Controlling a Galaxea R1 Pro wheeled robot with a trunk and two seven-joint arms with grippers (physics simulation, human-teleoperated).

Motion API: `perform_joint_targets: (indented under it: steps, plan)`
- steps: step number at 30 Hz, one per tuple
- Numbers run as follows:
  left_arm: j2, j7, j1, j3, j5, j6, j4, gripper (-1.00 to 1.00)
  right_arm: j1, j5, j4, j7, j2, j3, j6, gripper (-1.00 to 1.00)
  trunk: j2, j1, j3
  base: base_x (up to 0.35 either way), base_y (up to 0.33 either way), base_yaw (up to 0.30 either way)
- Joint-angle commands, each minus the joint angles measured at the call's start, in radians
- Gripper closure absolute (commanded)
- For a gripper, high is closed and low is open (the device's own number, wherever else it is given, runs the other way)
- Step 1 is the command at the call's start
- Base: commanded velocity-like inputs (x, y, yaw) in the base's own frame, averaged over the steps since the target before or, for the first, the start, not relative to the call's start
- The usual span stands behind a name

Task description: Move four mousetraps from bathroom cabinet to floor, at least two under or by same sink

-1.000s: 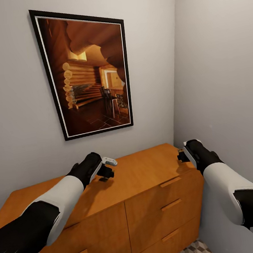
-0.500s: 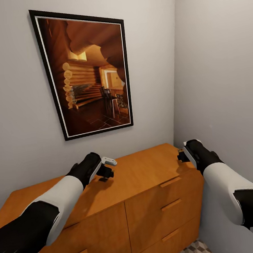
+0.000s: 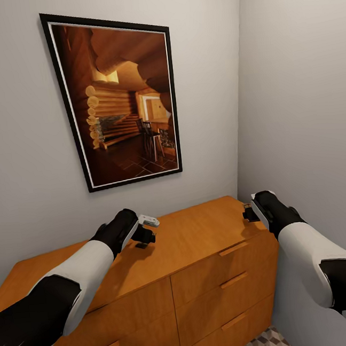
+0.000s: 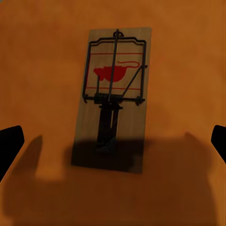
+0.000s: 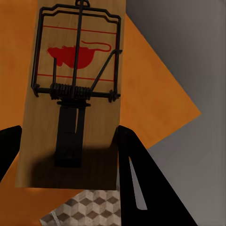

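Left wrist view puts a mousetrap [image 4: 113, 99] at twelve o'clock from your left tool [image 4: 113, 141], long axis in line with it, tips spread wide either side on the cabinet [image 3: 201, 234] top.

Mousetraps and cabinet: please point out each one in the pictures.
left mousetrap [image 4: 113, 101], left wrist view, middle of its board
right mousetrap [image 5: 70, 94], right wrist view, spring coil
cabinet [image 3: 201, 234], head view, bare top
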Motion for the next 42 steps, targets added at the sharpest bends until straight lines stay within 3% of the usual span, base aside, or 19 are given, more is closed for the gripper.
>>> perform_joint_targets:
  steps: [1,17,42]
  plan:
    - [0.001,-0.004,-0.001,-0.006,0.000,0.003,-0.001,-1.00,-0.001,0.007,-0.001,0.004,0.001,-0.005,0.004,1.00,-0.001,0.000,-0.001,0.000,0.000,0.000]
    - [-0.001,-0.003,-0.001,-0.005,0.033,0.004,-0.003,-1.00,-0.001,0.007,-0.001,0.004,0.001,-0.005,0.004,1.00,-0.001,0.000,-0.001,0.000,0.000,0.000]
    - [-0.002,-0.003,-0.001,-0.005,0.037,0.004,-0.008,-1.00,-0.001,0.007,-0.001,0.004,0.000,-0.005,0.005,1.00,-0.001,0.000,-0.001,0.000,0.000,0.000]
